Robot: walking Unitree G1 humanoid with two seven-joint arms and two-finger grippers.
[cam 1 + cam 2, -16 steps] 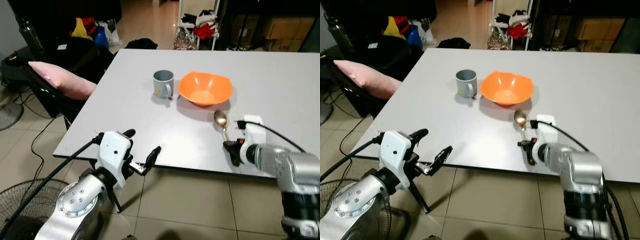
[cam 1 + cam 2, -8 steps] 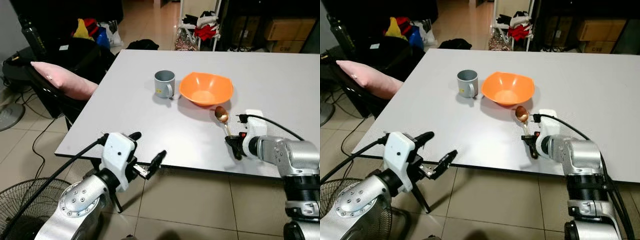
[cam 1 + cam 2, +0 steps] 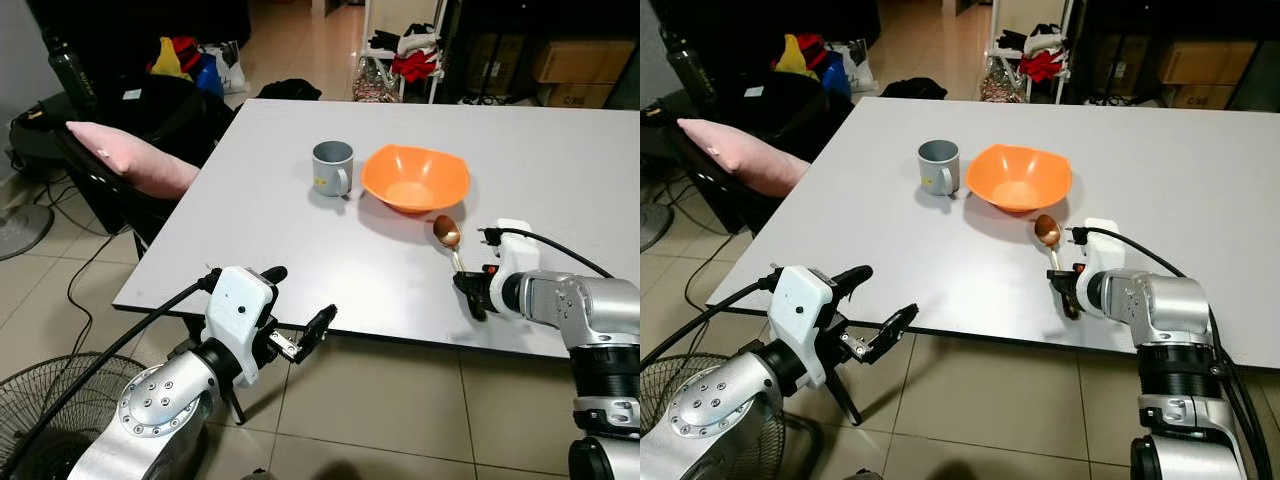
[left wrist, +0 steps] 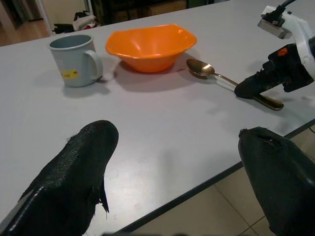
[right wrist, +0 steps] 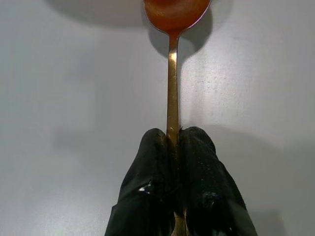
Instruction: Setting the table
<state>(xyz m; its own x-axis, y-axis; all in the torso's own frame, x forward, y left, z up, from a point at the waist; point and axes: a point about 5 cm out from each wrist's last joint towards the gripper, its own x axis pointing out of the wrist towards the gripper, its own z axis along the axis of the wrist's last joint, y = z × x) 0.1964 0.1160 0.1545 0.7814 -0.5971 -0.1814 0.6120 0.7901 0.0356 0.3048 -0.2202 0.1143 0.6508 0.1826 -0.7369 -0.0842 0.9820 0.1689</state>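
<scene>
The right gripper (image 3: 472,297), clamped on the spoon (image 3: 452,246) handle, has carried the spoon a little farther from the near edge over the last second, so its head now lies just in front of the bowl (image 3: 415,178), on the near-edge side, with the cup (image 3: 332,167) left of the bowl; placement looks almost done. The right wrist view shows the fingers (image 5: 197,162) pinching the handle, which the head views blur. The left gripper (image 3: 300,320) hangs spread wide off the table (image 3: 250,220) edge.

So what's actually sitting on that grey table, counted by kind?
Mugs: 1, the grey mug
Bowls: 1, the orange bowl
Spoons: 1, the spoon, held by the right gripper
Total: 3
</scene>
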